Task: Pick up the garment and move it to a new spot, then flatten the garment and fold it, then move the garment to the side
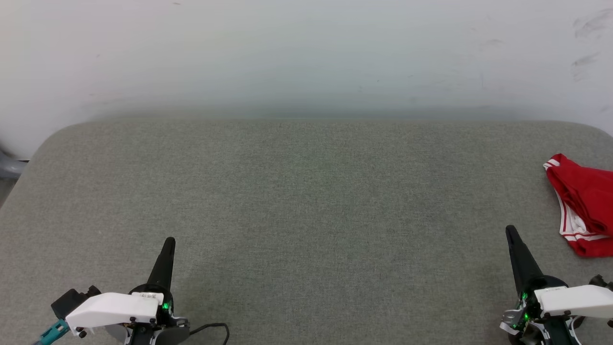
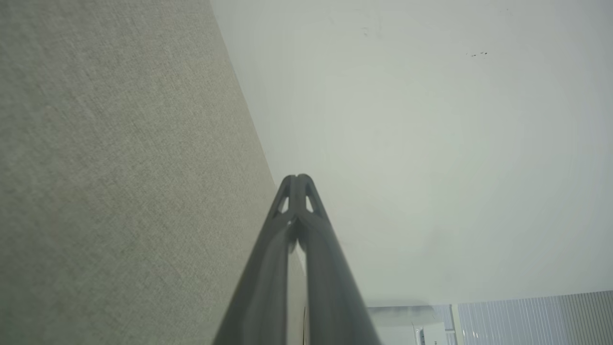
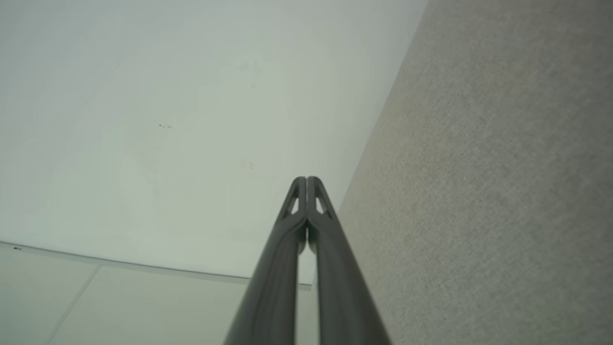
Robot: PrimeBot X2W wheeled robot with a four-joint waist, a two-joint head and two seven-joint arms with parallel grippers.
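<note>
- Where the grey fabric surface [image 1: 306,201] meets the right edge of the head view, the garment [image 1: 586,206] lies in a folded bundle. Its red cloth shows bands of white striped trim, and the frame edge cuts part of it off.
- No lettering or number can be made out on the garment as it lies folded.
- The right gripper [image 1: 510,230] stands at the lower right of the head view. Its dark fingers are pressed together into a single spike, the jaws are closed and they hold nothing.
- Its tip points up the frame, left of and slightly below the garment, near the cloth but clear of it.
- In the right wrist view the two fingers rise from the bottom middle and their tips meet, with nothing between them. The fabric surface fills the right side of that frame and the pale wall [image 3: 167,120] fills the left.
- The left gripper [image 1: 168,242] stands at the lower left of the head view, well apart from the garment. Its jaws are also closed and empty.
- In the left wrist view its fingertips touch at the middle of the frame. The fabric surface lies at the left and the wall at the right.
- A white casing [image 1: 112,309] covers the left wrist, with a small green light beside it, and a thin black cable [image 1: 210,328] curls on the surface to its right.
- The far edge of the surface, with its rounded corners, runs across the upper-middle part of the head view, and the scuffed wall rises behind it.
</note>
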